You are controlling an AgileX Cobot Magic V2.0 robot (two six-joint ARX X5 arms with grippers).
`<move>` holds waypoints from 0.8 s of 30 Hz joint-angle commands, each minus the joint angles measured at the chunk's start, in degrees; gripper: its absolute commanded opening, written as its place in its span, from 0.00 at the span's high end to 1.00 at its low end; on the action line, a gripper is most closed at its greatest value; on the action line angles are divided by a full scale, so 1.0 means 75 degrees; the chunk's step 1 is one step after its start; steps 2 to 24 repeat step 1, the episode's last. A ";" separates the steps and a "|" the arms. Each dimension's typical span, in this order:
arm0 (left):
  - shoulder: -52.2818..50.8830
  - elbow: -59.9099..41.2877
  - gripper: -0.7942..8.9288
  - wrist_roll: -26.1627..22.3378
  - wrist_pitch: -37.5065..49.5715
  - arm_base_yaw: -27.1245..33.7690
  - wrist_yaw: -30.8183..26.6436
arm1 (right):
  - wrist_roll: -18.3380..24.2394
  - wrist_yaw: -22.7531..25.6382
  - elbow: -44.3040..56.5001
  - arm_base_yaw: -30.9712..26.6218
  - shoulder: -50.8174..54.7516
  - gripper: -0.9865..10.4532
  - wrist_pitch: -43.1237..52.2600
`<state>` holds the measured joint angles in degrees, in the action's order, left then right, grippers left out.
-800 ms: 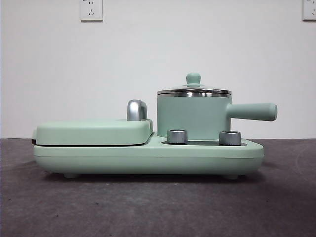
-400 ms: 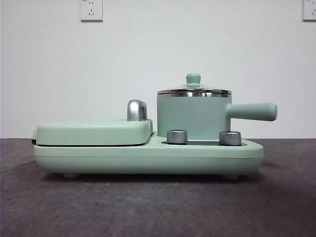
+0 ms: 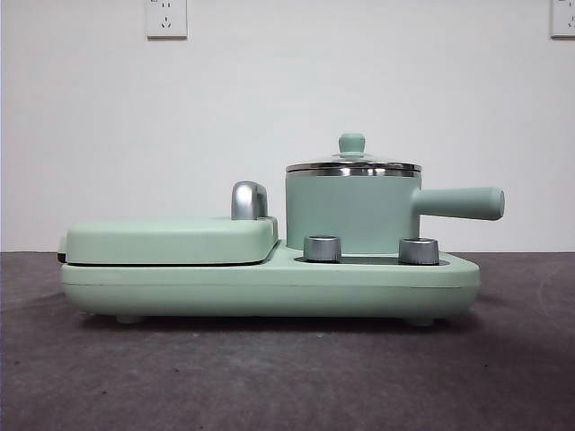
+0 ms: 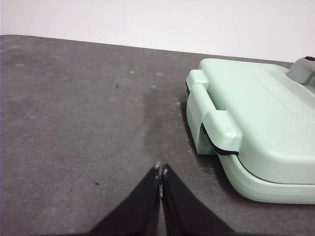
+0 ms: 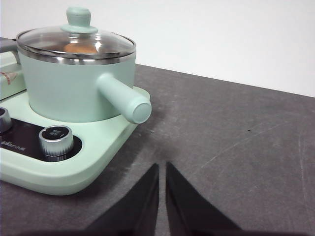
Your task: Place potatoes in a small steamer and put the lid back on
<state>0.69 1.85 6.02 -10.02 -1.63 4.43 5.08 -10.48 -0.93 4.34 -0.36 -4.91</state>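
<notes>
Two end effectors are waiting apart from the appliance, and neither is showing in the front view. The left end effector [image 4: 161,170] is hovering over bare grey worktop [image 4: 74,123] with its black jaws clenched tip to tip on nothing; just beyond it, toward two o'clock in its own view, the flat griddle cover [image 4: 256,113] is lying closed on the mint-green base, a steel handle [image 4: 302,70] showing at its far corner. The right end effector [image 5: 162,169] is likewise hanging over the worktop with its jaws nearly together, only a thin slit between them, grasping nothing.

Near the right end effector, the small steamer [image 5: 74,88] is sitting upright on the base [image 5: 98,147], its straight side handle [image 5: 123,98] pointing out toward that end effector. The lid [image 5: 76,42] is resting level on the steamer's steel rim, its mint-green knob [image 5: 78,17] standing upright at the centre. Through the glass, an orange-brown patch of the potatoes [image 5: 80,48] is showing inside the pot.

In the front view, the steamer [image 3: 352,211] is standing at about three o'clock of the griddle cover [image 3: 171,241], the handle reaching toward three o'clock, and two steel dials [image 3: 322,249] are sitting on the base in front of the pot.
</notes>
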 commanded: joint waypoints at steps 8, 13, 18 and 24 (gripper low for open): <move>-0.0012 -0.0143 0.91 0.0038 0.0114 0.0003 0.0000 | -0.0102 0.0003 0.0032 0.0000 0.0020 0.90 0.0085; -0.0012 -0.0143 0.91 0.0038 0.0114 0.0003 0.0000 | -0.0102 0.0003 0.0032 0.0000 0.0020 0.90 0.0085; -0.0012 -0.0143 0.91 0.0038 0.0114 0.0003 0.0000 | -0.0102 0.0003 0.0032 0.0000 0.0020 0.90 0.0085; -0.0012 -0.0143 0.91 0.0038 0.0114 0.0003 0.0000 | -0.0102 0.0003 0.0032 0.0000 0.0020 0.90 0.0085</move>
